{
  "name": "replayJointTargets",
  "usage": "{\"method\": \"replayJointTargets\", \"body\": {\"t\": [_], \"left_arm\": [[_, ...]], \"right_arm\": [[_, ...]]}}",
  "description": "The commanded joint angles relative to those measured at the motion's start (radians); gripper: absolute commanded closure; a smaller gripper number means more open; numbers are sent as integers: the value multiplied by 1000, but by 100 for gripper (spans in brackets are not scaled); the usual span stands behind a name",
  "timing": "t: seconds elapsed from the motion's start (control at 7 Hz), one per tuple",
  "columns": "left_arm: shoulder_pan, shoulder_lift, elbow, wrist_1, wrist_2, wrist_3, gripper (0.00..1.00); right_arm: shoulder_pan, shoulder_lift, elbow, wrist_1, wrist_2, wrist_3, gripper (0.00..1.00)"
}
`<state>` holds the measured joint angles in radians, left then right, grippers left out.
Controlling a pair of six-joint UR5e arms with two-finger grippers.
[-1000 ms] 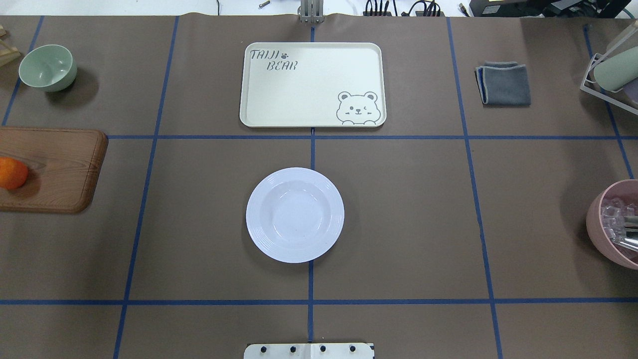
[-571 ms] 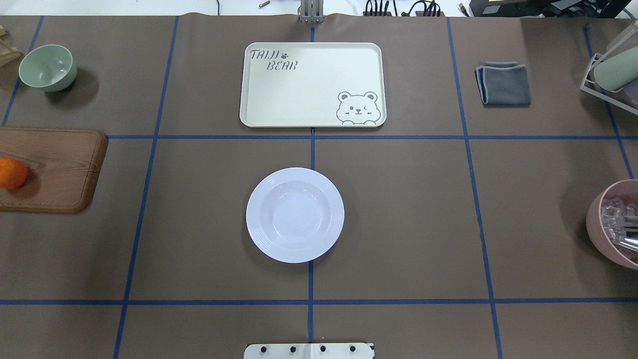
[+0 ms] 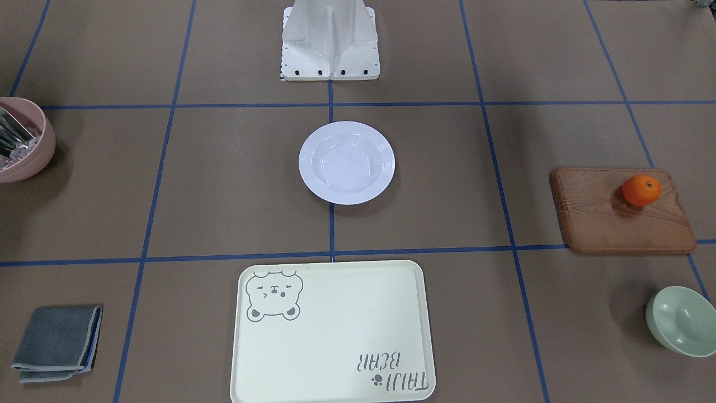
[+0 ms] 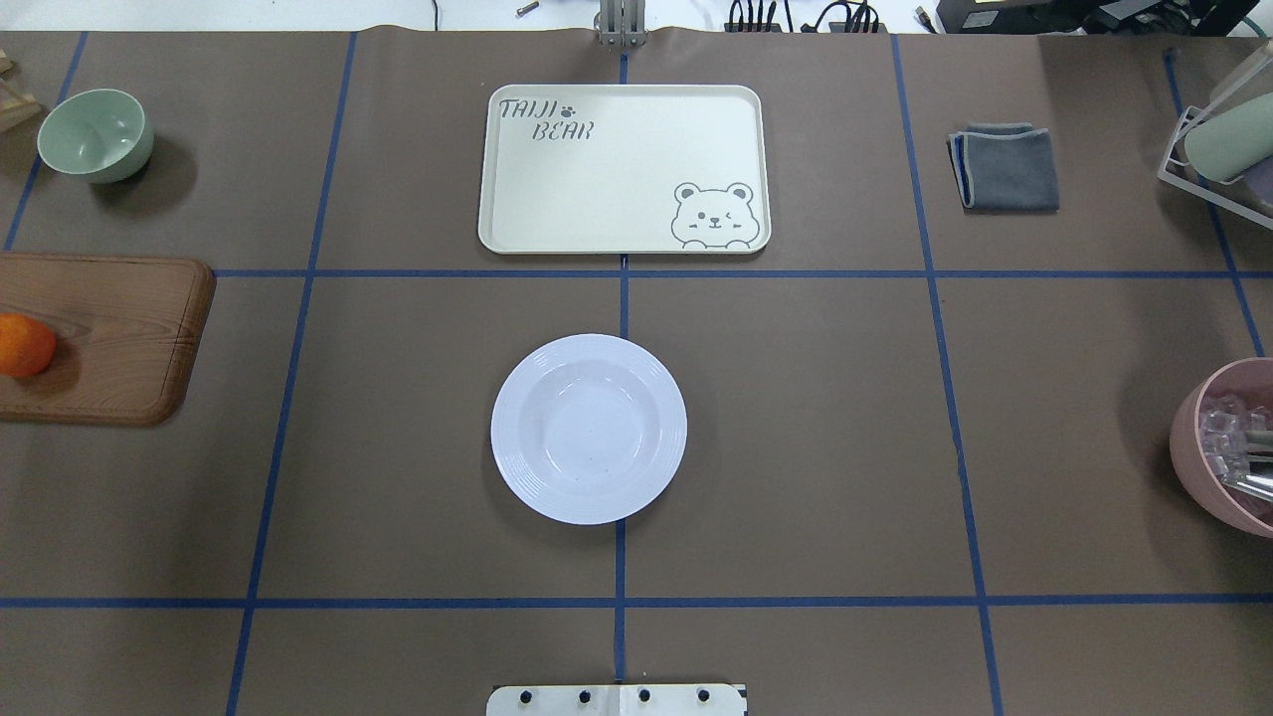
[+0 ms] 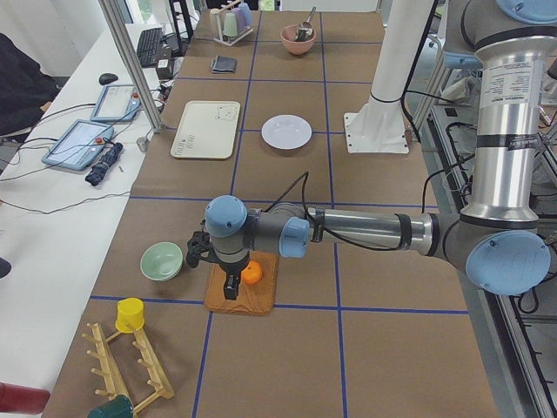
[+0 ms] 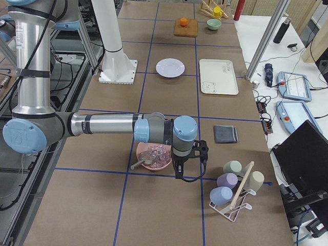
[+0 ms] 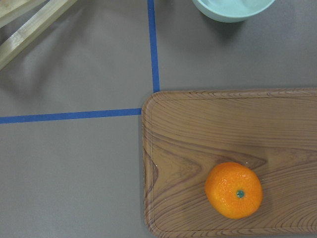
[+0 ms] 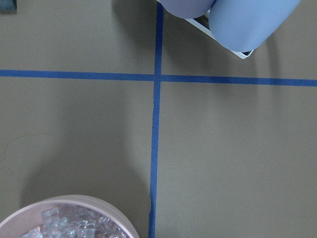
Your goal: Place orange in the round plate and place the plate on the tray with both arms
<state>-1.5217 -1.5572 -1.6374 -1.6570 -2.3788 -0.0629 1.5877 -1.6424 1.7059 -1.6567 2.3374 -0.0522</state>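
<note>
The orange (image 3: 641, 190) lies on a brown wooden board (image 3: 604, 218) at the table's left end; the left wrist view looks straight down on the orange (image 7: 234, 190). In the exterior left view my left gripper (image 5: 231, 290) hangs just beside the orange (image 5: 252, 273); it is open. The white round plate (image 4: 589, 428) sits empty at the table's middle, and the cream tray (image 4: 617, 169) lies beyond it, also empty. My right gripper (image 6: 188, 170) hovers by a pink bowl (image 6: 154, 155) at the right end, also open.
A pale-green bowl (image 4: 95, 134) stands behind the board. A folded grey cloth (image 4: 1006, 167) lies at the back right. A cup rack (image 6: 233, 189) stands near the right gripper. The robot's white base (image 3: 330, 42) is in front of the plate.
</note>
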Motion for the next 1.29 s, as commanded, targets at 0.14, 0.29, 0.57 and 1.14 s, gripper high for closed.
{"method": "replayJointTargets", "body": {"t": [0.14, 0.29, 0.57, 1.14], "left_arm": [[65, -35, -10, -33, -3, -6, 1], [96, -49, -10, -33, 7, -17, 1], [124, -70, 17, -35, 0, -61, 1], [257, -73, 155, -271, 7, -353, 1]], "right_arm": [[0, 1, 0, 0, 5, 0, 0], [0, 3, 1, -2, 3, 0, 0], [-32, 15, 6, 0, -9, -1, 0], [-52, 13, 3, -6, -9, 0, 0]]}}
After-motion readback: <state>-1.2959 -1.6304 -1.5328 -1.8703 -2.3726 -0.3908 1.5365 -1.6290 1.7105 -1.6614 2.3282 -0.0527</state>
